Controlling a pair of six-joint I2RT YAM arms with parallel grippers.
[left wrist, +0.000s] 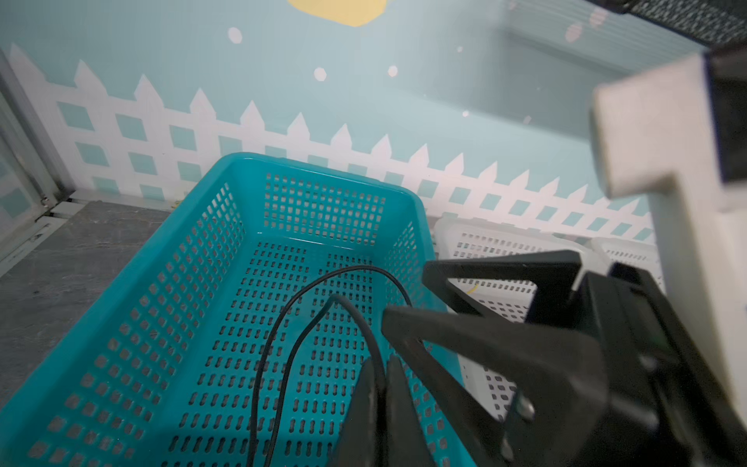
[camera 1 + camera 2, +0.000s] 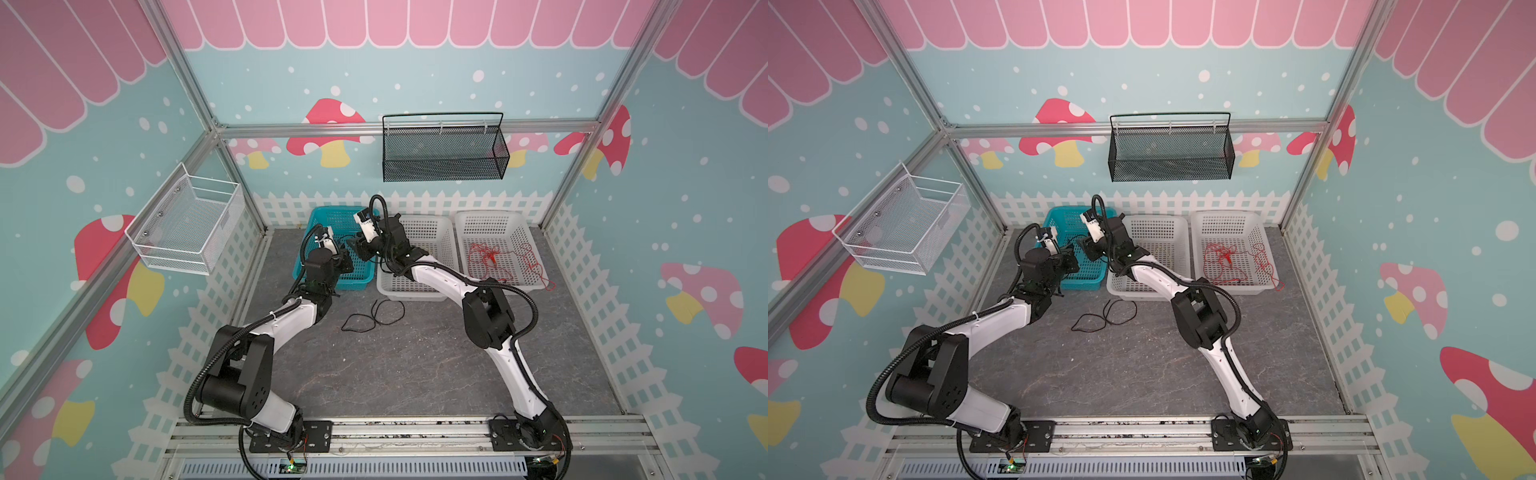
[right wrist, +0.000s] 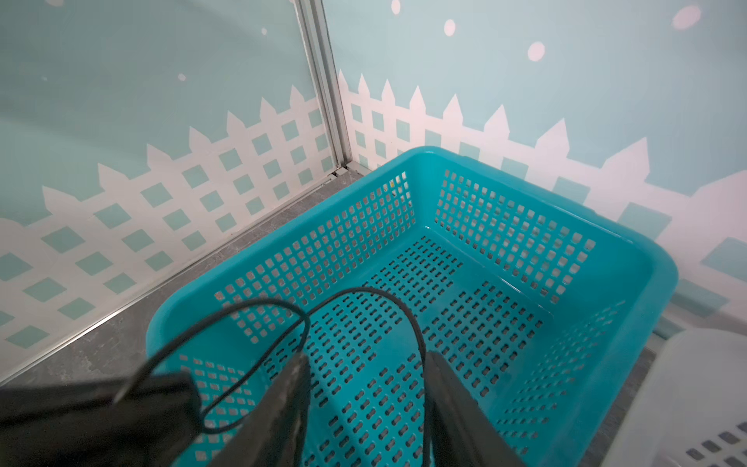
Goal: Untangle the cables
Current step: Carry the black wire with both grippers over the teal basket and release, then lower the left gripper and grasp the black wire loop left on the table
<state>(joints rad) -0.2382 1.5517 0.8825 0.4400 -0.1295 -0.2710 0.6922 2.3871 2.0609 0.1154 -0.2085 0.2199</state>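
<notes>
**Three baskets in a row at the back of the bench, with cables in and before them.**

The left basket (image 2: 332, 216), middle basket (image 2: 428, 232) and right basket (image 2: 486, 220) stand side by side against the back wall. A tangled cable (image 2: 486, 253) lies in the right basket, with one strand hanging over its front rim onto the bench (image 2: 415, 365). A loose cable (image 2: 375, 319) lies on the bench just before the left and middle baskets. Both tools hang over the left basket, the right tool (image 3: 366, 358) just right of the left tool (image 1: 381, 362), its arm crossing the middle basket. A looped cable (image 3: 364, 288) runs from between the left tool's fingers and arcs inside that basket. A back rack (image 2: 442, 166) hangs on the rear wall above the middle and right baskets, and a side rack (image 2: 178, 224) hangs on the left wall.
</notes>
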